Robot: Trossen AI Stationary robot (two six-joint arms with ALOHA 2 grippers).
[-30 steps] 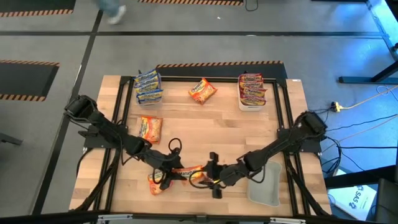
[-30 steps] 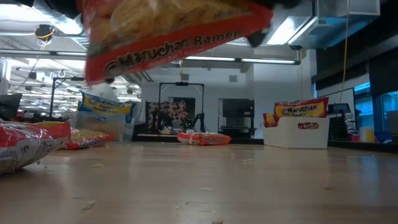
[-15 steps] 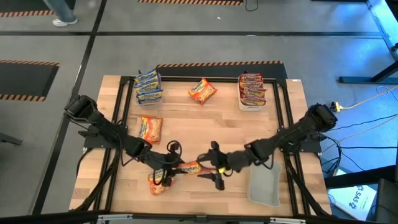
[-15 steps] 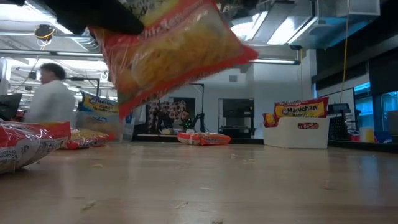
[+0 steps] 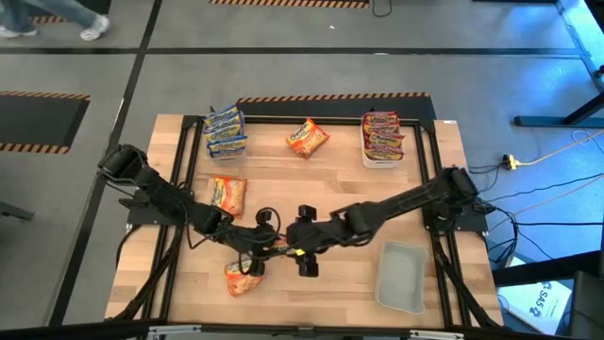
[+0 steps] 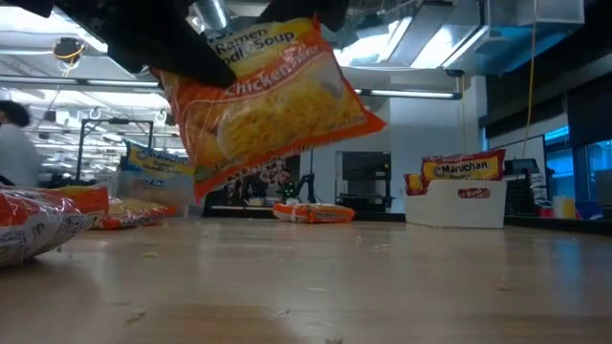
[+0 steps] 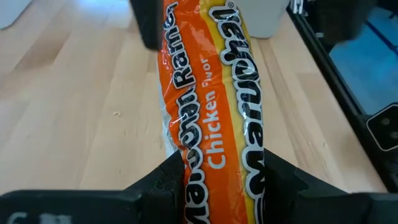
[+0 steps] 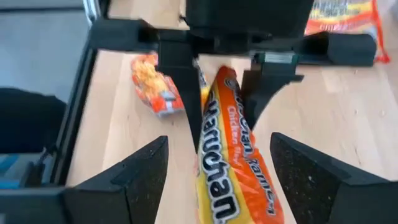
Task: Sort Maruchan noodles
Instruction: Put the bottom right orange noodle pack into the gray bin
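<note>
Left gripper [image 7: 217, 177] pinches the orange packet [image 7: 211, 93] aloft for handover; right gripper [image 8: 217, 168] straddles it, jaws wide.

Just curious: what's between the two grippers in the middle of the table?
An orange packet, seen from above. The left gripper pinches one end; the right gripper stands open around the other.

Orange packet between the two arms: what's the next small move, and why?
Probably close the right end effector on the orange packet. Its fingers stand open on either side of the packet, which the left end effector holds above the table.
</note>
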